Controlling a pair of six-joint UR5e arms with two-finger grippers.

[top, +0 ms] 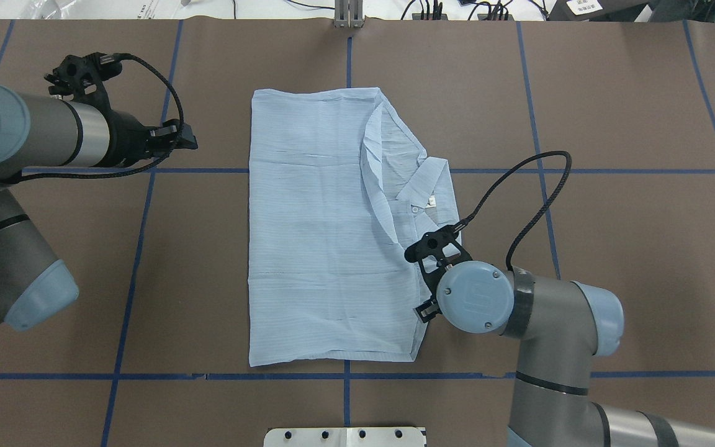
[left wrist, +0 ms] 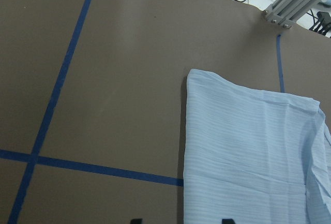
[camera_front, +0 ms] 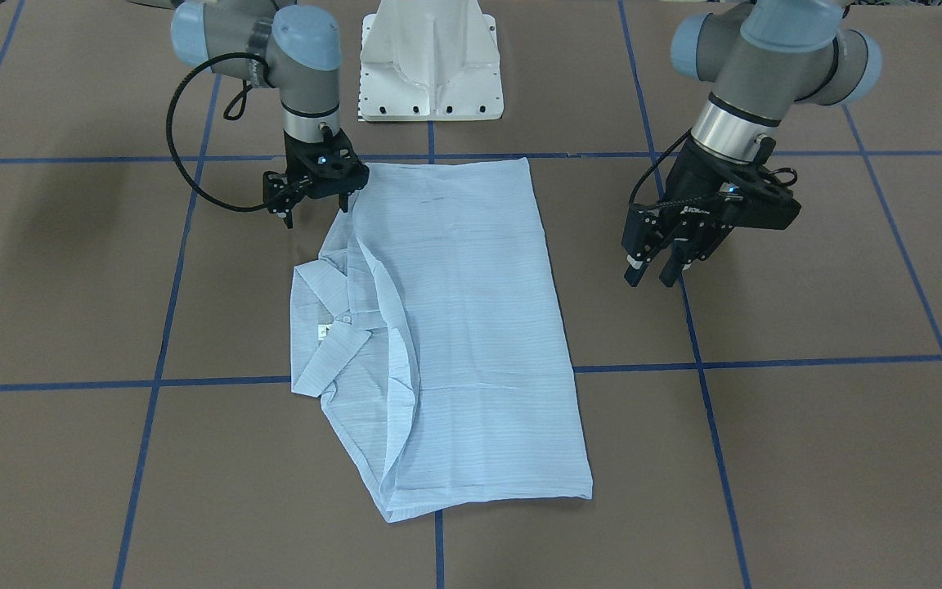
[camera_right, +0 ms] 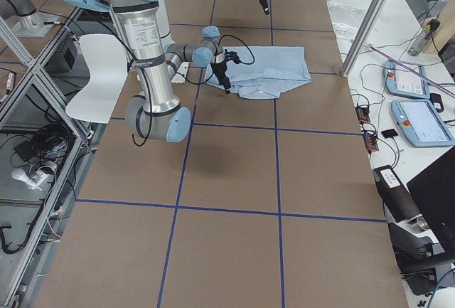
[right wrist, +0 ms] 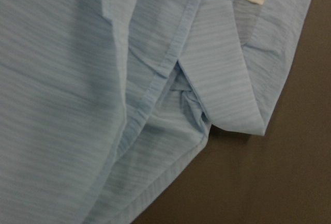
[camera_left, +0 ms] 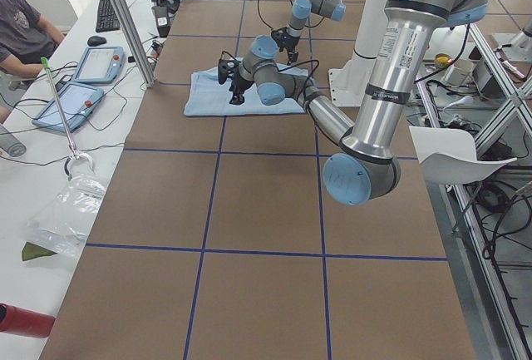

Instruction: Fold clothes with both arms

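Pale-blue shirt (top: 314,236) is lying flat on the brown table (top: 612,124), at its middle, directly in front of the white pedestal (camera_front: 430,65). It is sitting folded into a rectangle.

Left arm (top: 53,133) is reaching in from the robot's left with its forearm lying roughly level and aimed toward the cloth. The left gripper (camera_front: 651,281) is tilting downward over bare table, well apart from the shirt's left edge. Its fingers (camera_front: 633,274) are standing spread, with nothing between them; the left wrist view is showing two fingertips wide apart at its lower border.

Right arm (top: 544,304) is bending over the shirt's right edge, its wrist standing vertical and the right gripper (camera_front: 317,213) pointing straight down on the robot's side of the collar (top: 433,186). Its fingers are appearing parted, one off the cloth and one at the edge, gripping nothing. Whether they are touching the fabric cannot be told.

Shirt's long axis is running from the pedestal toward the far side of the table, across a blue tape line (top: 140,248). The collar is jutting out of the right long edge, pointing toward the robot's right. A diagonal fold is running beside it, and a white tag and a button are showing at the neck in the right wrist view.
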